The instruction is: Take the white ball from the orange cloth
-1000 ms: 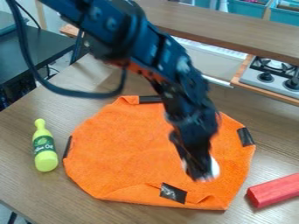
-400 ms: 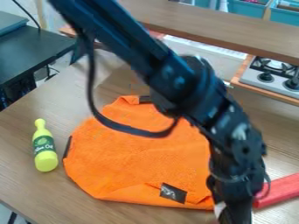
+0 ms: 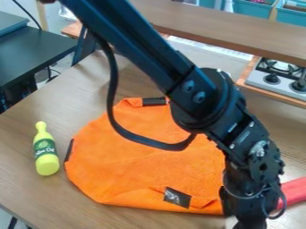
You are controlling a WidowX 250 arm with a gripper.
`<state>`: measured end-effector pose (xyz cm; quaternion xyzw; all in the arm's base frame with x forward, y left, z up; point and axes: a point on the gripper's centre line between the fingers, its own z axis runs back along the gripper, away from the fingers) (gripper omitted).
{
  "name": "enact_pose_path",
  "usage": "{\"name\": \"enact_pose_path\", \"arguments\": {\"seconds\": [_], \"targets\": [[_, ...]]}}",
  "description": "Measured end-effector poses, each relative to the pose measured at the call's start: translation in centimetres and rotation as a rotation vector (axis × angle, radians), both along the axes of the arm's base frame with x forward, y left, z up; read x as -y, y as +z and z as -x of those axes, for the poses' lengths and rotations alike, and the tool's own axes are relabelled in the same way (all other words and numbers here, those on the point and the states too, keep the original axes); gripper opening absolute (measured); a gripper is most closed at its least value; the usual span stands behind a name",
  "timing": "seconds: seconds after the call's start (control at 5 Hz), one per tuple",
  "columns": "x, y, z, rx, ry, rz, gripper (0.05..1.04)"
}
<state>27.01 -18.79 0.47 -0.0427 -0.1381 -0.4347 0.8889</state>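
A pale, plain sliver, probably the white ball (image 3: 229, 222), shows against the gripper (image 3: 250, 220), just past the near right corner of the orange cloth (image 3: 143, 165), toward the near edge of the tabletop (image 3: 60, 203). The cloth looks fuzzy, dark-patched at its rim. I cannot tell how wide the gripper stands.

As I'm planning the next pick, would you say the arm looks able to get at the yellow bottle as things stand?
Probably yes: nothing covers the bottle, and only orange cloth and table lie between it and the tool. The white patch there may be the ball, to be set down first.
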Motion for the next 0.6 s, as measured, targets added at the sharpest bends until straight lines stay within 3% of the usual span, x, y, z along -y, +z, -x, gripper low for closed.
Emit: {"name": "enact_pose_path", "arguments": {"seconds": [0.2, 0.4, 0.6], "targets": [[0.1, 1.0, 0.4, -0.001, -0.021, 0.030, 1.004], [-1.0, 2.9, 0.1, -0.001, -0.029, 0.066, 1.001], [-3.5, 5.4, 0.2, -0.021, -0.042, 0.070, 1.000]]}}
